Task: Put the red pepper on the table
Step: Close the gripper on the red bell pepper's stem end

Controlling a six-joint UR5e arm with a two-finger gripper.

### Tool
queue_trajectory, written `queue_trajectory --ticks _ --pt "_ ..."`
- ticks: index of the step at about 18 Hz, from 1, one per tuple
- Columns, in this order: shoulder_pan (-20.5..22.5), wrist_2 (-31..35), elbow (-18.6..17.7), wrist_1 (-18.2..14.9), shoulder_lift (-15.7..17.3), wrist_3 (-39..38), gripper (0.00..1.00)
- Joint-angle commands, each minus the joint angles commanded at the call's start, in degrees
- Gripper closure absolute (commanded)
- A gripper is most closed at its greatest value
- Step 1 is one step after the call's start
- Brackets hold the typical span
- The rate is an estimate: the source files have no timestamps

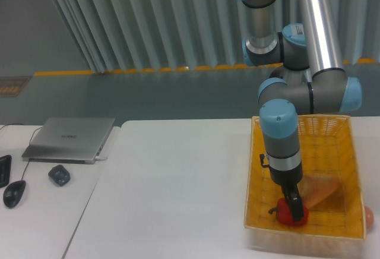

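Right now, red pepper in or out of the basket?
In. The red pepper sits inside the yellow basket near its front wall, beside the bread, with the gripper down on it.

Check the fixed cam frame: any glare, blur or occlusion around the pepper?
Fixed camera: lighting soft and even, overall slightly low-res and soft. Glare streak on the arm's metal tube. The gripper covers part of the red pepper inside the yellow basket; white table bright but not blown out.
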Motion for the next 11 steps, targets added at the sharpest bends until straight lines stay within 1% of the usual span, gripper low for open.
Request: queue_trajectory --ticks 10,11 --pt "0.0 0.1 0.2 0.1 -0.7 -0.4 0.00" --pt "0.0 0.2 0.2 0.0 -0.7 -0.6 0.17"
